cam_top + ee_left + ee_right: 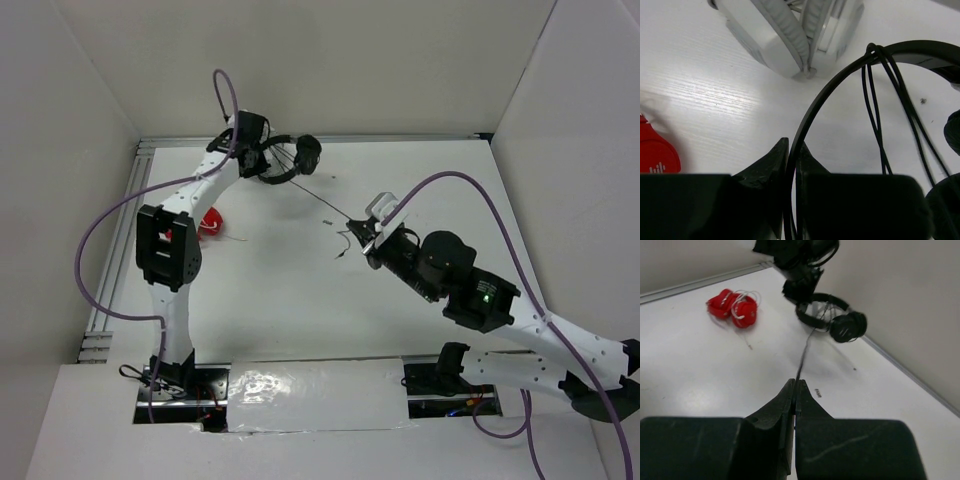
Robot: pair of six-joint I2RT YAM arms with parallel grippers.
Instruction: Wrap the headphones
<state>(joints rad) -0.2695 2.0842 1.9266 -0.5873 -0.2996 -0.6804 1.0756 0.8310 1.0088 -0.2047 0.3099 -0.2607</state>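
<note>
The black headphones (300,155) hang over the back of the table near the wall. My left gripper (262,162) is shut on their thin black headband (840,75); the band runs between the jaws of the left gripper (792,150). The black cable (879,125) is looped round the headband in a few turns. It then runs taut across the table (318,198) to my right gripper (355,232). The right gripper (796,385) is shut on the cable (803,356), well above the table. One round ear pad (847,326) shows.
Red headphones (208,222) lie left of centre, beside the left arm; they also show in the right wrist view (735,307). White/grey headphones (785,30) lie just beyond the black headband. White walls close the back and both sides.
</note>
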